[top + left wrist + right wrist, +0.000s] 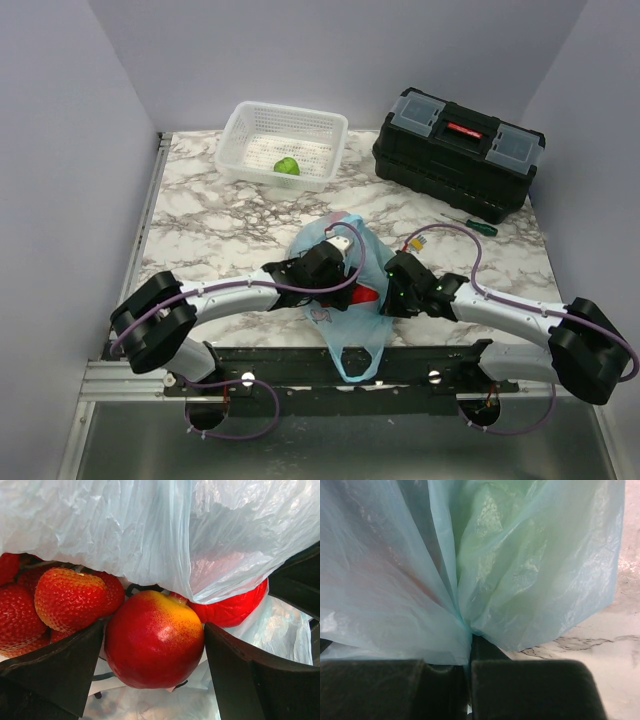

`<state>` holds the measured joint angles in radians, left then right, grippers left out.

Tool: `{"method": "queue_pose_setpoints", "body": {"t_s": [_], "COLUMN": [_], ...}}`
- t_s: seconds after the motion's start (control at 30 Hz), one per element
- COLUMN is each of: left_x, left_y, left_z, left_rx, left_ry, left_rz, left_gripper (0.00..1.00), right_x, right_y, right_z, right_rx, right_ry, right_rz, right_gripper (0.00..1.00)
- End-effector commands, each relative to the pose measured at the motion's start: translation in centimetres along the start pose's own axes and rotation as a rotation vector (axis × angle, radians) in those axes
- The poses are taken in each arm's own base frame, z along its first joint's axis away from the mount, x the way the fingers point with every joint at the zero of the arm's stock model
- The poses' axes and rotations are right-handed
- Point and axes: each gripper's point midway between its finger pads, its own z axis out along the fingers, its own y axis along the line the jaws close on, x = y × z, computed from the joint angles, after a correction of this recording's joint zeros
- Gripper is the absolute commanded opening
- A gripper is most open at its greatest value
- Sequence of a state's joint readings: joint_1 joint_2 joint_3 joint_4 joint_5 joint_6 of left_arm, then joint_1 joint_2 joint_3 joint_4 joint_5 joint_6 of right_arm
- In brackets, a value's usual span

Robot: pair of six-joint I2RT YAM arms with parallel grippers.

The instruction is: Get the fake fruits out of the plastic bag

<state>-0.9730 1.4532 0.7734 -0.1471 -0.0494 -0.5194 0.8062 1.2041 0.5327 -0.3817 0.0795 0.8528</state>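
Note:
The light-blue plastic bag lies crumpled on the marble table between both arms. My left gripper reaches into its mouth. In the left wrist view the left gripper is shut on a glossy red apple with a yellow patch, both fingers against its sides. Red strawberry-like berries sit to its left and another red piece behind it, under the bag film. My right gripper is shut on a pinched fold of the bag, seen at its fingers. Green shows faintly through the film.
A white lattice basket holding a lone light-green fruit stands at the back. A black toolbox is at the back right, with a green-handled screwdriver in front of it. Walls close in on both sides.

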Motion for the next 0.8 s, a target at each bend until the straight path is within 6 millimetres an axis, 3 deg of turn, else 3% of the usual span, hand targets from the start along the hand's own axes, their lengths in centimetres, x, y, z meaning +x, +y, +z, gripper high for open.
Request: {"method": "queue_pose_setpoints", "body": {"t_s": [0.0, 0.17, 0.3, 0.47, 0.77], "left_x": [-0.4, -1.2, -2.0, -3.6, -5.8], "left_y": [0.1, -0.5, -1.2, -2.8, -7.1], "left_z": [0.7, 0.3, -1.3, -4.7, -12.3], "left_rx": [-0.017, 0.006, 0.043, 0.125, 0.406], "left_ry": [-0.011, -0.038, -0.068, -0.129, -0.263], "left_rz": [0.01, 0.024, 0.023, 0.032, 0.114], "left_gripper": [0.8, 0.68, 0.56, 0.44, 0.44], "right_x": [-0.2, -0.2, -0.4, -0.5, -1.2], "right_y": [0.5, 0.6, 0.6, 0.3, 0.5], "right_z": [0.0, 0.1, -0.2, -0.1, 0.1], "right_rx": [-0.012, -0.019, -0.022, -0.003, 0.001], "right_ry": [-0.003, -0.003, -0.016, -0.018, -0.04], "right_rz": [-0.007, -0.015, -0.011, -0.008, -0.027], "right_gripper": [0.04, 0.04, 0.04, 0.04, 0.04]}}
